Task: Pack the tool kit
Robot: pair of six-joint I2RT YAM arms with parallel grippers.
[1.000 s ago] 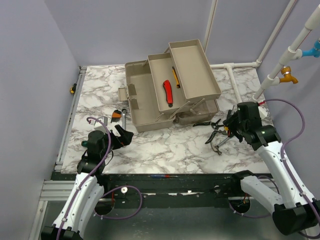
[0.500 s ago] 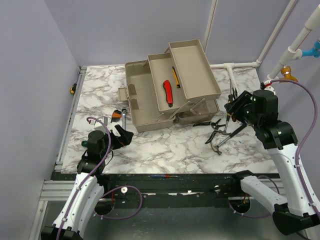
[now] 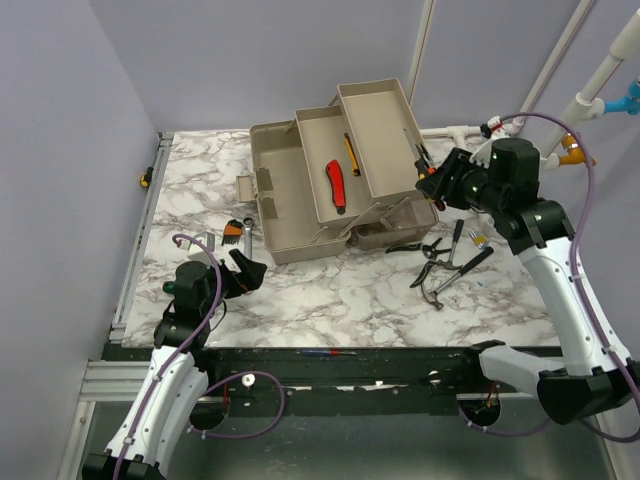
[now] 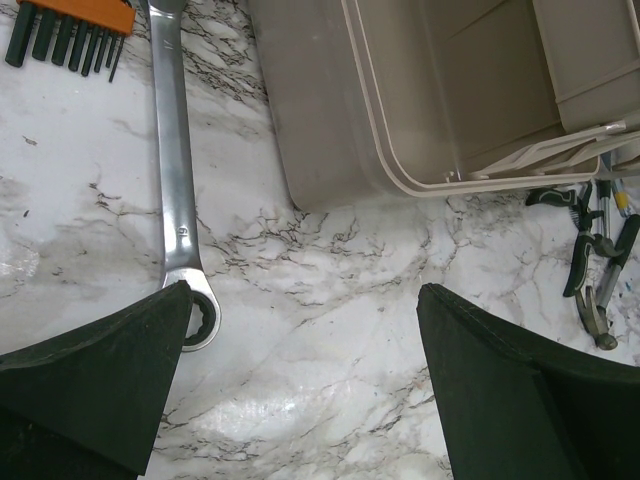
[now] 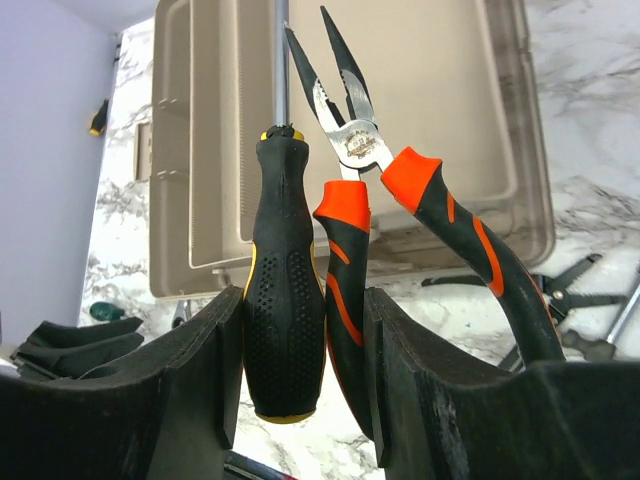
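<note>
The beige toolbox [image 3: 290, 190] stands open at the table's middle, its trays folded out. A red cutter [image 3: 335, 183] and a yellow-handled tool [image 3: 352, 154] lie in the middle tray. My right gripper [image 3: 428, 178] hovers at the upper tray's right edge, shut on a black-and-yellow screwdriver [image 5: 283, 290] and orange-and-black needle-nose pliers [image 5: 350, 230] together; one pliers handle sticks out free. My left gripper [image 4: 300, 330] is open and empty over bare marble at the front left, beside a silver wrench [image 4: 178, 190]. The lid and pink handle do not show.
Pliers, a hammer and other small tools [image 3: 450, 265] lie on the marble right of the box. An orange hex-key set [image 3: 235, 229] lies left of the box, also in the left wrist view [image 4: 70, 25]. White pipes [image 3: 470, 135] run along the back right.
My right gripper has risen from the tool pile and moved back and left to the upper tray's edge, carrying the screwdriver and pliers. The left arm has not moved.
</note>
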